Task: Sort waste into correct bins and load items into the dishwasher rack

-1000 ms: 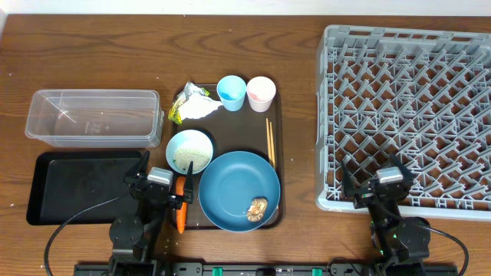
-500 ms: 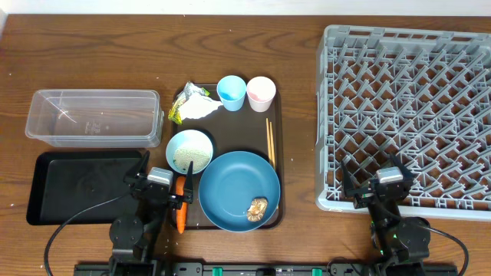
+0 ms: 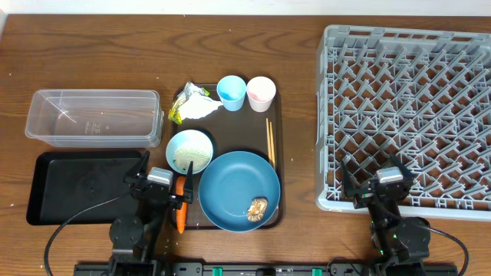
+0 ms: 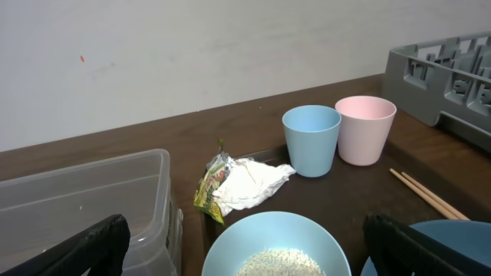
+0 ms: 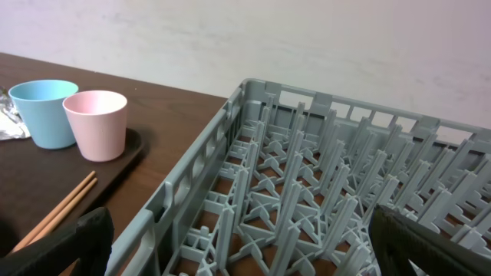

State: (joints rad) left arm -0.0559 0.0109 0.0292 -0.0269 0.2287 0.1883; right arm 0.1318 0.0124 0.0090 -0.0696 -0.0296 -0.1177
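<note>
Nothing has shifted since the earlier view; both my arms stay parked at the near edge and every object lies as it did. My left pincer (image 3: pixel 163 180) is spread wide and pinches nothing, hovering over the near edge of the dark brown serving tray (image 3: pixel 238 130); my right pincer (image 3: pixel 387 182) is equally spread and bare, at the near rim of the large grey plastic pegged rack (image 3: pixel 406 107).

The surface is a dark brown wooden table (image 3: pixel 92 46); a plain white wall (image 4: pixel 230 46) rises behind it.

I count one rack, to my right; one clear plastic rectangular tub (image 3: pixel 92 116) and one shallow black rectangular tray (image 3: pixel 77 188), both to my left; two cups, light-blue (image 3: pixel 231 92) and pale-pink (image 3: pixel 261 93), upright and side by side; one pair of thin wooden chopsticks (image 3: pixel 270 138); one crumpled white and yellow-green wrapper (image 3: pixel 192 103); one small pale-blue bowl (image 3: pixel 190 151) holding loose white rice grains (image 3: pixel 189 157); one big blue plate (image 3: pixel 234 188) carrying one brown lumpy food scrap (image 3: pixel 258 206); one small orange carrot (image 3: pixel 180 218) beside the plate.
</note>
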